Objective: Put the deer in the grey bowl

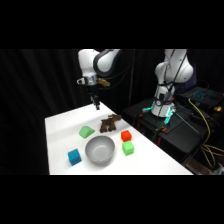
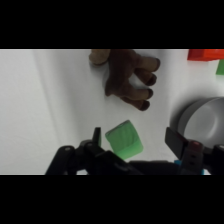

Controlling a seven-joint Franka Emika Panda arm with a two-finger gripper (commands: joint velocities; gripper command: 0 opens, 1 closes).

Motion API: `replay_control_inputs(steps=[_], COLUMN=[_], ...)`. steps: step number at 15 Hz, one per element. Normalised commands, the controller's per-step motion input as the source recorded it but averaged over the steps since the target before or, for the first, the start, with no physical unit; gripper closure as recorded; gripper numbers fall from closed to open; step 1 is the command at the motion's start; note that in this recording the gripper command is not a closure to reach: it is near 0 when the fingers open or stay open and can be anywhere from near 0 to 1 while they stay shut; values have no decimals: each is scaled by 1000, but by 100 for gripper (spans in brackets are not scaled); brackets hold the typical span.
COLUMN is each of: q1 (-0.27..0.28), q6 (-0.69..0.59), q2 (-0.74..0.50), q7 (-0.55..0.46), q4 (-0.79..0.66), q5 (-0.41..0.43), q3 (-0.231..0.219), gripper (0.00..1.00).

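Side view. Nearest the camera: grey bowl, upright on the white table. Blue block just beside the bowl, on its camera-left. Light green block just beside the bowl on the opposite side; red block just behind that one. Green wedge behind the bowl, near its rim. Deer on the table behind the bowl, apart from it, between wedge and red block. Gripper above the table, touching nothing.

Wrist view. Fingers spread apart, nothing between the tips but the wedge on the table below. Deer lying on its side beyond the wedge. Bowl at the picture's right, near the deer. Red block at the upper right corner.
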Motion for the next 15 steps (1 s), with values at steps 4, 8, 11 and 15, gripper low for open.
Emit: replay_control_inputs(steps=[4,8,11,15], q1=[-115,-58,-41,-58], q6=[432,522,468,383], q2=[-79,-112,-41,27], q7=[-234,-197,-171,-193], q4=[-319,-402,-345,-193], q5=[93,100,152,237], q3=[-49,0,59,153], gripper=[0,0,0,0])
